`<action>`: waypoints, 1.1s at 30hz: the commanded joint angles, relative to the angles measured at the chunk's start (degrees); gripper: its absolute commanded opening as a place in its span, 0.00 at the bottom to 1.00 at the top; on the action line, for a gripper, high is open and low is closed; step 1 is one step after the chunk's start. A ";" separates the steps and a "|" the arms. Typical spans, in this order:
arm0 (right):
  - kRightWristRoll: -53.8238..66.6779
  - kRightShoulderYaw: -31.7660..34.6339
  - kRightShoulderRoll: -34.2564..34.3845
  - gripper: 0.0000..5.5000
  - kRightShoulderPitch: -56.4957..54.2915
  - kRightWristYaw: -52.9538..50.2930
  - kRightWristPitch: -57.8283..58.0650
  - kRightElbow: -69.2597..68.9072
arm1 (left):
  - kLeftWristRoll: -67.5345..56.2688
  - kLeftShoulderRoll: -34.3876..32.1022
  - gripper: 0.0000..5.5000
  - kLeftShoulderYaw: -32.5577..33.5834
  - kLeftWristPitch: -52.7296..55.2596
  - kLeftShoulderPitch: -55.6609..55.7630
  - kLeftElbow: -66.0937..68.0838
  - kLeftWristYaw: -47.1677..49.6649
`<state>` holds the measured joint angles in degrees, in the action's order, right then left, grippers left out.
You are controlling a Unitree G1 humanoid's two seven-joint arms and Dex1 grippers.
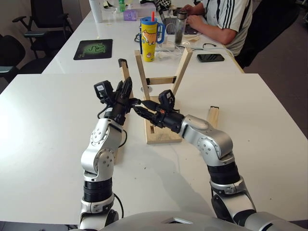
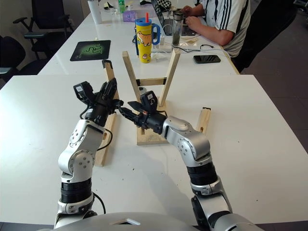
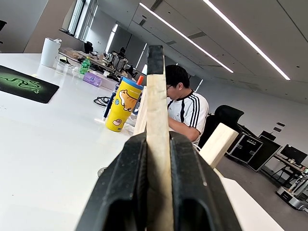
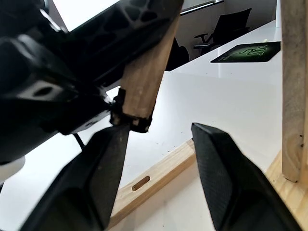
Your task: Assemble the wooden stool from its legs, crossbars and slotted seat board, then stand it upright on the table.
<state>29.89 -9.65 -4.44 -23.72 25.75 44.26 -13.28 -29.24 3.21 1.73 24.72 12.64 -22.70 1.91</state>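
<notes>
The left tool (image 1: 126,91) is clamped on a wooden leg (image 3: 156,96): the left wrist view shows its two black fingers (image 3: 127,183) pressed flat against both sides of the wood, and the leg rises away from them to a dark tip. The right tool (image 4: 161,132) stands partly open and holds nothing; one of its fingers (image 4: 106,173) is just under the dark lower end of this leg, but I cannot tell if they touch. The right wrist view also shows a slotted board (image 4: 159,175) lying flat on the worktop (image 1: 48,120) below the two tools. From the head views one sees, just behind the tools, the partly built stool: two upright legs (image 1: 182,70) leaning apart, joined by a crossbar (image 1: 161,80), standing on a flat base board (image 1: 163,136). One loose stick (image 1: 213,115) lies to the right of it. The worktop is white. On the next table behind are a yellow cup (image 1: 149,41), a black mouse mat (image 1: 93,48) and a phone (image 1: 210,57); office chairs (image 1: 45,17) stand at the left.
</notes>
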 commanded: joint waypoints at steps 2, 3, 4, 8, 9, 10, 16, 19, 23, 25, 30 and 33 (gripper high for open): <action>4.03 2.83 1.36 0.43 -2.88 1.40 1.29 0.46 | -1.37 0.57 0.08 -1.02 1.46 -0.80 -0.89 -1.35; 4.06 2.75 0.85 0.43 -3.13 2.02 1.25 0.58 | -1.70 0.34 0.08 -0.97 1.71 -0.85 -0.82 -1.67; 4.13 2.64 0.35 0.43 -3.24 2.60 1.39 0.55 | -1.95 0.24 0.08 -0.99 1.91 -0.93 -0.87 -1.87; 3.18 1.48 -1.27 0.43 -3.59 4.53 1.23 1.13 | -2.78 -0.10 0.08 -1.56 2.53 -0.96 -1.22 -3.10; 2.83 1.05 -1.51 0.43 -3.70 4.79 1.15 1.36 | -2.89 -0.10 0.08 -1.92 2.75 -1.01 -1.49 -3.39; 2.35 0.55 -1.75 0.43 -3.85 4.95 1.12 1.63 | -3.00 -0.09 0.08 -2.23 2.96 -1.04 -1.74 -3.69; -4.91 -1.31 -2.40 0.43 -5.65 -0.57 -0.29 6.14 | -2.74 -0.38 0.08 -3.32 3.48 -1.12 -3.09 -4.52; -8.56 -0.79 -1.97 0.43 -6.59 -4.16 -2.66 8.15 | -2.25 -0.59 0.08 -3.46 3.38 -0.95 -3.31 -4.52; -10.67 -1.25 -1.44 0.43 -6.93 -5.12 -3.29 8.27 | -1.67 -0.61 0.08 -3.56 3.11 -0.78 -3.34 -4.49; -8.43 -0.64 -0.57 0.43 -6.58 -3.50 -2.11 6.70 | -1.42 -0.59 0.08 -3.61 2.96 -0.75 -3.28 -4.51; 0.15 6.35 -2.17 0.43 -7.81 0.68 5.28 6.32 | -1.54 -0.90 0.08 -2.77 2.86 -1.05 -2.92 -4.77; 3.36 10.34 -6.07 0.43 -9.41 3.13 9.27 8.80 | -1.56 -1.58 0.08 -2.51 2.96 -1.11 -2.85 -5.33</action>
<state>31.35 -1.71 -8.04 -30.95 27.44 50.94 -5.98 -30.92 2.22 -0.92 27.19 11.48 -25.58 -2.84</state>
